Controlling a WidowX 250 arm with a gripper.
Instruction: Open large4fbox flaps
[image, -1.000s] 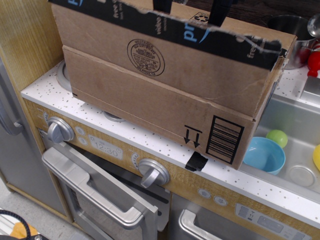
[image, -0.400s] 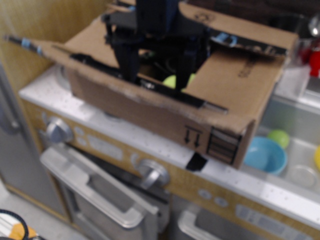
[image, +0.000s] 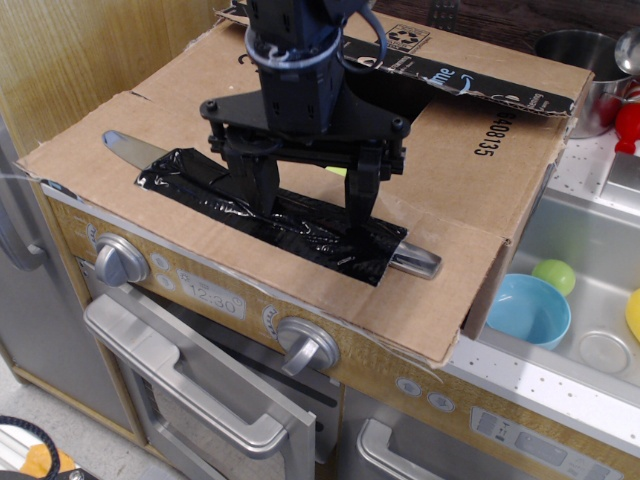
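Note:
The large4fbox (image: 480, 170) stands on the toy kitchen's counter. Its front flap (image: 130, 185) is folded outward and down and hangs over the counter's front edge. The flap's inner face shows crumpled black tape (image: 300, 225) and a silver strip. A side flap (image: 470, 150) with printed digits lies across the right of the opening, and a back flap (image: 470, 75) carries black prime tape. My black gripper (image: 305, 200) is open, fingers spread, with its fingertips (image: 252, 190) down on the black tape. A bit of green (image: 338, 171) shows between the fingers.
To the right is a sink (image: 590, 250) with a blue bowl (image: 527, 310) and a green ball (image: 553, 275). A steel pot (image: 580, 50) and a red object (image: 628, 125) stand behind it. Oven knobs (image: 120, 260) and a handle (image: 190, 375) are below the flap.
The front flap stood upright a second ago. It has swung forward and down, and my gripper has come down with it onto its taped inner face.

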